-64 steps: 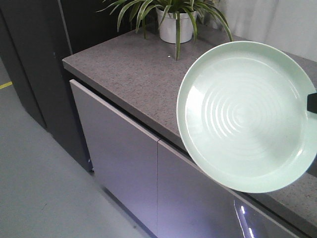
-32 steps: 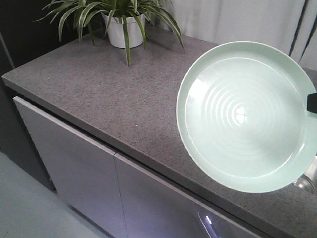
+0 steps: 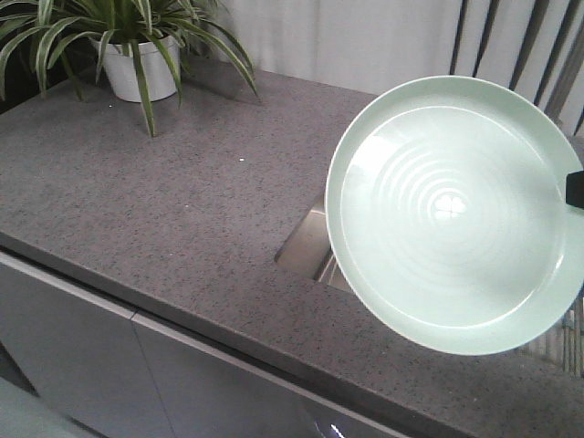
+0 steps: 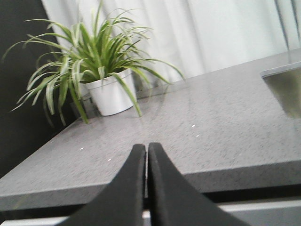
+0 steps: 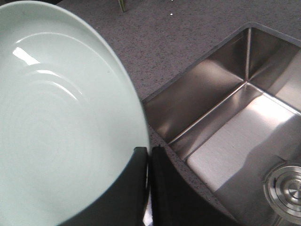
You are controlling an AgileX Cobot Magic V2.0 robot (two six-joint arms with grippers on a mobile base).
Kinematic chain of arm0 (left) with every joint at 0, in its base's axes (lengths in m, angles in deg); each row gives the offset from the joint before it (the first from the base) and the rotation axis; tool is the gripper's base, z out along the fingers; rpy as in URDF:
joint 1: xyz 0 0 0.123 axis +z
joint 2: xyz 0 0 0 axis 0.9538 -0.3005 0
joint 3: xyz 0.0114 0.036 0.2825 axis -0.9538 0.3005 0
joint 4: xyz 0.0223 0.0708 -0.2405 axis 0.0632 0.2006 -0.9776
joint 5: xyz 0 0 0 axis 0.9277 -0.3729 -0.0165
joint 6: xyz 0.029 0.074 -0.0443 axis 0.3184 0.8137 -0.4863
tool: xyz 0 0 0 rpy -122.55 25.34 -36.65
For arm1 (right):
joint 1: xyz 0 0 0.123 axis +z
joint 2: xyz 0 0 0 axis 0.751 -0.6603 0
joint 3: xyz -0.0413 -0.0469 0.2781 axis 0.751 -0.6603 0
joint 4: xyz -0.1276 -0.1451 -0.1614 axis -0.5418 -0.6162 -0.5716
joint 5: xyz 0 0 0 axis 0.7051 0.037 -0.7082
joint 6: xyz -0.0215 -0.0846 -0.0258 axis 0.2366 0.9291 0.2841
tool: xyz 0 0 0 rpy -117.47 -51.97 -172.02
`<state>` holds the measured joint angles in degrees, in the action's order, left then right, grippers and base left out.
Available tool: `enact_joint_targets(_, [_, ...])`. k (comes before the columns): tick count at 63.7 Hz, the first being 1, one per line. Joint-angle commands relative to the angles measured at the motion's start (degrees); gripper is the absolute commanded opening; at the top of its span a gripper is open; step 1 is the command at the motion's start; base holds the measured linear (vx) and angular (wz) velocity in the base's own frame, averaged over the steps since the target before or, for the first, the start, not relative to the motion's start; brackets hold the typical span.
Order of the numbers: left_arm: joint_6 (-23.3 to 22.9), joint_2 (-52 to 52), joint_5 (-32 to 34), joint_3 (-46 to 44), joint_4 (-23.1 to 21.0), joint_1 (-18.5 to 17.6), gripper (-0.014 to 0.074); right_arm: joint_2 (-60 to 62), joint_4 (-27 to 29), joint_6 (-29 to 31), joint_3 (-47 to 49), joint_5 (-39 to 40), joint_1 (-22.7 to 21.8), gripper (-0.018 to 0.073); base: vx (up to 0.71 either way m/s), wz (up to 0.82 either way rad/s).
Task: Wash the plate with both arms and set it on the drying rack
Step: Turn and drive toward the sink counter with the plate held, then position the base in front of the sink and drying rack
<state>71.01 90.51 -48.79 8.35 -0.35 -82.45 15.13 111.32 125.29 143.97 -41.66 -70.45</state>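
The grey speckled countertop [image 3: 164,210] fills most of the front view, and the pale cabinet doors [image 3: 82,365] below its near edge are cut off at the bottom. Next in size is the plate [image 3: 452,214], pale mint with faint rings. It hangs in the air above the counter's right part, tilted so its inner face turns toward the front camera, with its far right rim running out of the picture. It hides nearly all of the steel sink [image 5: 221,108] in that view, where only one corner peeps out just left of the rim. My right wrist camera shows the basin sunk into the counter beside and below the plate, its right side cut off. A potted plant [image 3: 137,68] in a white pot stands at the far left corner, well apart from the plate. My right gripper [image 5: 148,151] is clamped on the plate's rim, fingers nearly together, and only a small black tip of it shows from the front. My left gripper [image 4: 146,148] is off the counter's edge, low and facing the plant, fingers pressed together on nothing. The round drain [image 5: 288,188] lies in the basin floor, partly out of frame. A strip of thin parallel lines [image 3: 573,333] under the plate is too small to make out.
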Motion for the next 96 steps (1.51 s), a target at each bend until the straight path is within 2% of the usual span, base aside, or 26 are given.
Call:
enact_joint_targets(1, [-0.6, 0.9, 4.1, 1.2, -0.3, -0.5, -0.0006, 0.5, 3.3, 0.3, 1.4, 1.2, -0.3, -0.0007, 0.06, -0.31])
enact_joint_targets(96, [-0.6, 0.9, 4.1, 1.2, -0.3, -0.5, -0.0006, 0.5, 3.3, 0.3, 1.4, 1.2, -0.3, -0.0007, 0.02, -0.23])
